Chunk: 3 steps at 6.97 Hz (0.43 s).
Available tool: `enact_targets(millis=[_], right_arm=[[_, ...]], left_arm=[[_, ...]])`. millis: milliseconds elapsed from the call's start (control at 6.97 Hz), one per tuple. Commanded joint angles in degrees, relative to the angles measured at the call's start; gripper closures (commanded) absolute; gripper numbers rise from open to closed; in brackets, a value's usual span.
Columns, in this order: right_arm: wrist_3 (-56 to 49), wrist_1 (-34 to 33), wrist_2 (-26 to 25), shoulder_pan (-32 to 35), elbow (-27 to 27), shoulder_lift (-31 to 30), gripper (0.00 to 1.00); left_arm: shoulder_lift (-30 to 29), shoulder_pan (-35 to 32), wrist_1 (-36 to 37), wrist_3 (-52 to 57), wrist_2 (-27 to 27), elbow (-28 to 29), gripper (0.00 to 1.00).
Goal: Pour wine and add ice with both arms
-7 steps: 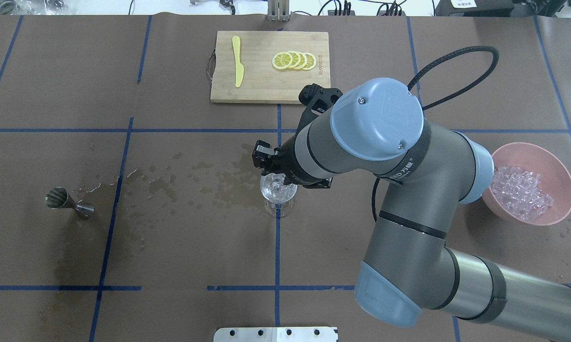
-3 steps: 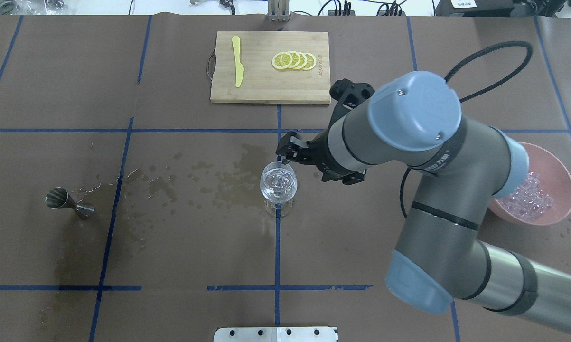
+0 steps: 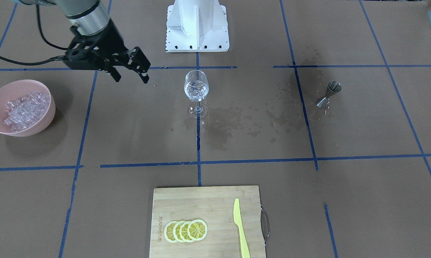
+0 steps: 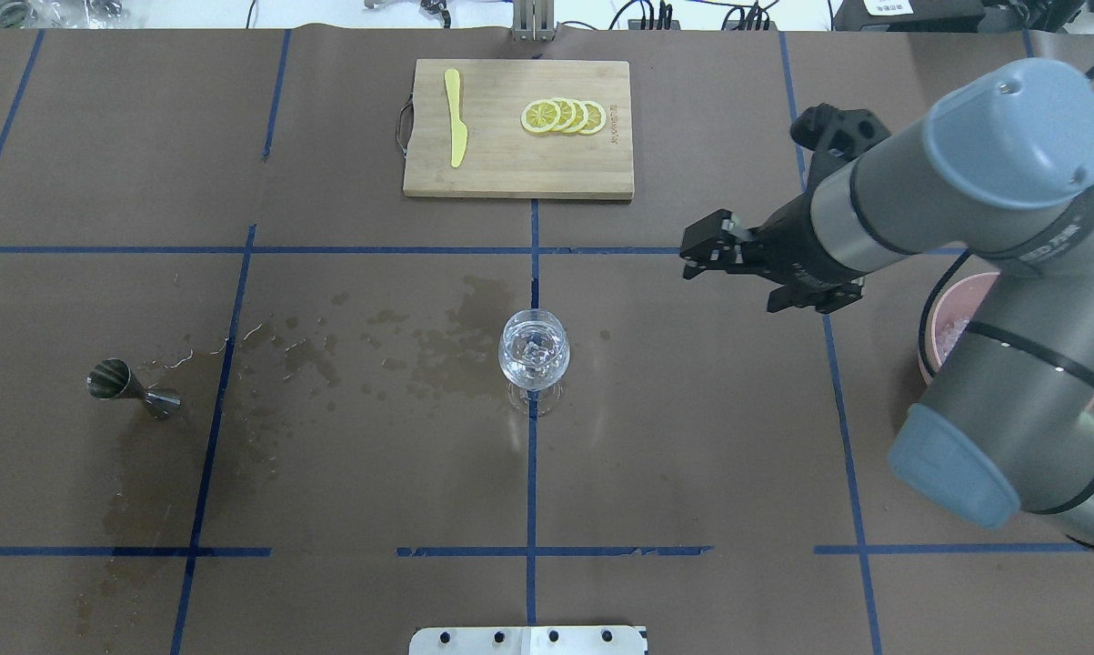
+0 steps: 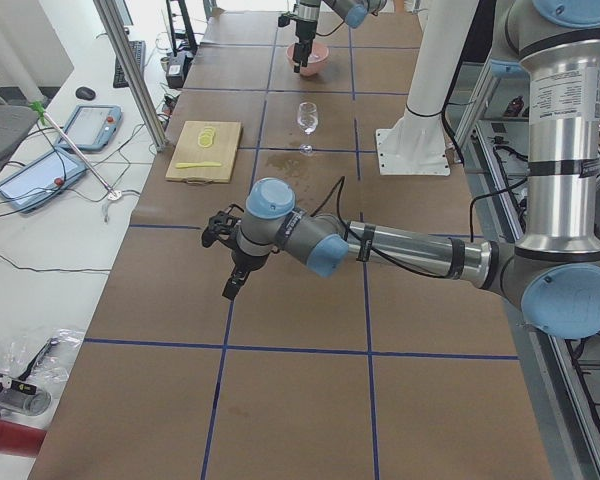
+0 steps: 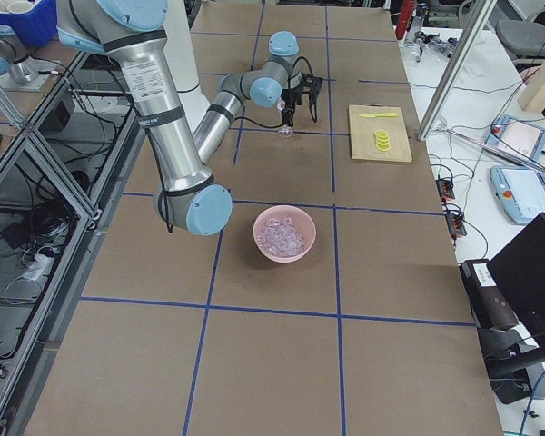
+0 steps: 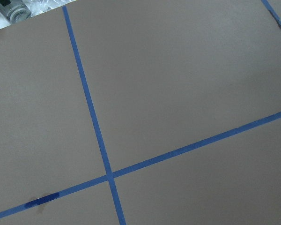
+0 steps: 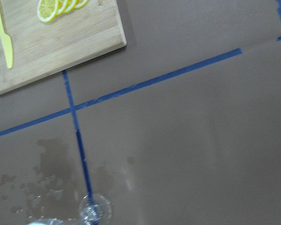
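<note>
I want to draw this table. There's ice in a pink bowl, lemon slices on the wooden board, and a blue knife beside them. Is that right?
Nearly. The knife is yellow, not blue, as the front-facing view shows. The rest holds: ice in the pink bowl, lemon slices on the board, knife beside them.

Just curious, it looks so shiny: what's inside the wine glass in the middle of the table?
The wine glass holds several clear ice cubes in its bowl. Whether any colourless liquid lies under them cannot be told: the cubes and the glare hide it.
</note>
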Motion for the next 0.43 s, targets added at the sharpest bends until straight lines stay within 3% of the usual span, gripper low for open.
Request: enact_targets(millis=[0,143,287], right_arm=[[-19.0,0.1,6.5,12.0,0.7,-10.6,0.0],[-30.8,-0.1,7.9,17.7,-0.3,-14.8,0.0],[-42.1,-0.1,8.0,22.4,-2.9,-18.1,0.0]], left_arm=[[-8.3,-6.9,19.9,12.7,-0.1,-0.7,0.0],[-10.8,-9.5,26.9,16.3,-0.4,-0.1,0.0],[-9.5,-9.8,27.8,16.5,-6.4,1.7,0.0]])
